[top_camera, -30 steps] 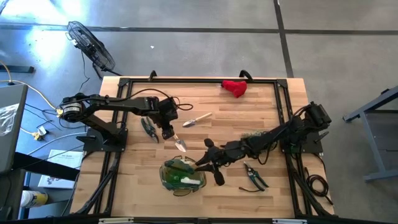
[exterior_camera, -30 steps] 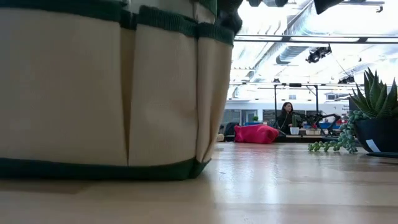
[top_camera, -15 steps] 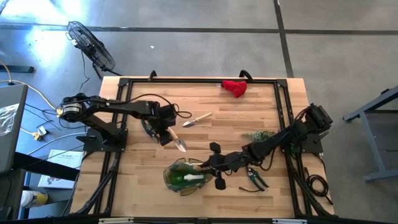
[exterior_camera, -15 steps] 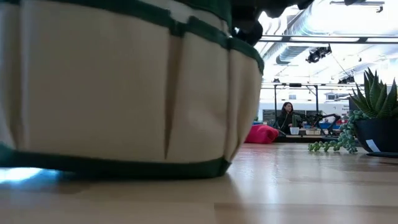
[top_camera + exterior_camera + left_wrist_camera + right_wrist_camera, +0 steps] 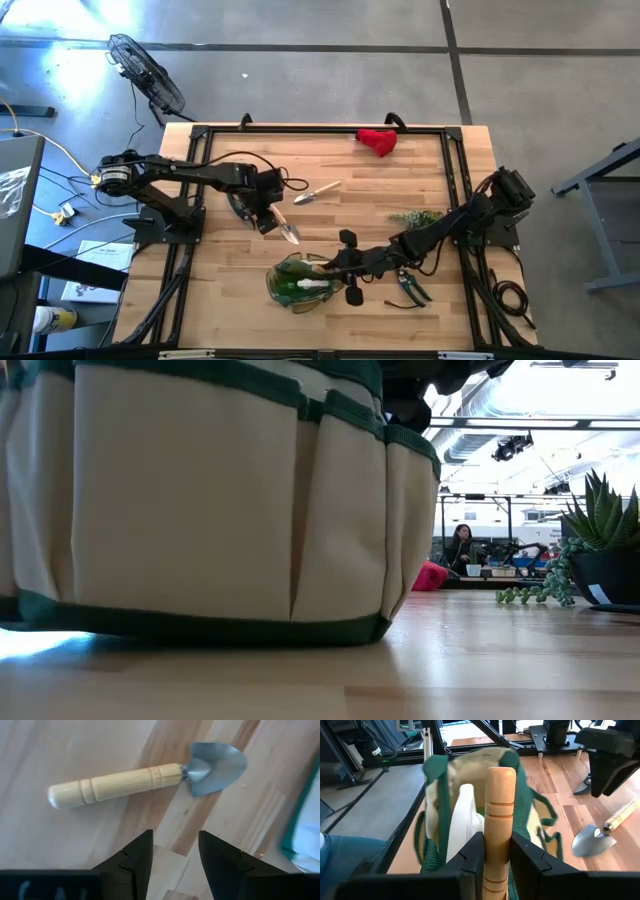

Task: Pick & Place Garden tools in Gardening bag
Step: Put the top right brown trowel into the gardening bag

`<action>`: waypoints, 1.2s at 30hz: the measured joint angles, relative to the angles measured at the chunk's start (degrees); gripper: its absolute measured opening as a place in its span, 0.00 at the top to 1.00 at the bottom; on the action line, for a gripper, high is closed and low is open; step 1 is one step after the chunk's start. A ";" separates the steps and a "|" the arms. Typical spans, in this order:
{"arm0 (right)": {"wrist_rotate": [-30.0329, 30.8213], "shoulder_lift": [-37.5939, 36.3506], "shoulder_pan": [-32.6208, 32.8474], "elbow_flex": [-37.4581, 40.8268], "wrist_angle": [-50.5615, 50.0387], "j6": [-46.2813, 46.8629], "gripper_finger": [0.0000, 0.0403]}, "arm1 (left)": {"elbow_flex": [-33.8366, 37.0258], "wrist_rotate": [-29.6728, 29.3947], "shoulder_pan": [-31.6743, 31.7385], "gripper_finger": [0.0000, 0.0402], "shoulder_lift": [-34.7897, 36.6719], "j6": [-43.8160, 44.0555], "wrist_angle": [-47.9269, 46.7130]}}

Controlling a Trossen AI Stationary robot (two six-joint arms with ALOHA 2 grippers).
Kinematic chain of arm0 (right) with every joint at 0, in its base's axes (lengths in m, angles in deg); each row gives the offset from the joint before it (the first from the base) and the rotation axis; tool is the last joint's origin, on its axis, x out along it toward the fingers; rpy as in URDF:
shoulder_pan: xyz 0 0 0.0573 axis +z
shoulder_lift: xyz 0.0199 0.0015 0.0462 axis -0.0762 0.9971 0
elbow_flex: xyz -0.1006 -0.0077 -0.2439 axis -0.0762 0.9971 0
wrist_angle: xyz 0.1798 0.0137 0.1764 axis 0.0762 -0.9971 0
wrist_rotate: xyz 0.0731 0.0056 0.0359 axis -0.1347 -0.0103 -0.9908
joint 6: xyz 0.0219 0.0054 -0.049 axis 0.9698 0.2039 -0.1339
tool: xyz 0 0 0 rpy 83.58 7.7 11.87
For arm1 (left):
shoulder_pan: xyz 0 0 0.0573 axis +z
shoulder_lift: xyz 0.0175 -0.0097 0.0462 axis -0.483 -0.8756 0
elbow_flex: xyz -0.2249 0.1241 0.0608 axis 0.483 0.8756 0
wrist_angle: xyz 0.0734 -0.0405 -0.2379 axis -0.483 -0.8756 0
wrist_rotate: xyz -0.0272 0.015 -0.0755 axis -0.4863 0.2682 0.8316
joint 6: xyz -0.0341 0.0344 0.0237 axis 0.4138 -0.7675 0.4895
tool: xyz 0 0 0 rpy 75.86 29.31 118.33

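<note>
A green-trimmed gardening bag (image 5: 298,283) sits near the table's (image 5: 350,205) front edge. The right gripper (image 5: 494,854) pinches a wooden tool handle (image 5: 499,795) over it. The left gripper (image 5: 174,851), fingers parted and empty, hovers above a trowel (image 5: 150,777) mid-table.

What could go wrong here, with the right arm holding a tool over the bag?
1. The right pincer grips a wooden handle over the soft bag; the bag may slide or tip when it lets go.
2. The left pincer hangs open just short of the trowel and may nudge it instead of gripping.
</note>
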 joint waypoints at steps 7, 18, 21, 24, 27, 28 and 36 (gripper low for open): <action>-0.41 0.00 0.05 0.02 -0.07 1.89 0.78 | 0.00 -0.25 -2.91 0.62 0.00 0.01 0.05; -1.58 0.00 0.05 0.02 1.19 1.49 0.76 | 0.00 -1.52 -3.71 0.62 -0.01 -0.19 0.19; -1.61 0.00 0.05 0.02 2.05 1.32 0.73 | 0.00 -1.50 -3.73 0.62 -0.02 -0.19 0.18; -1.62 0.00 0.05 0.02 3.38 1.25 0.70 | 0.00 -1.50 -3.73 0.62 -0.02 -0.08 0.20; -2.05 0.00 0.05 0.02 4.35 0.53 0.68 | 0.00 -1.50 -3.73 0.62 -0.02 -0.05 0.20; -2.61 0.00 0.05 0.02 4.31 -0.06 0.68 | 0.00 -1.50 -3.73 0.62 -0.02 -0.04 0.20; -3.31 0.00 0.05 0.02 4.31 -0.45 0.68 | 0.00 -1.71 -3.73 0.62 -0.02 -0.04 0.22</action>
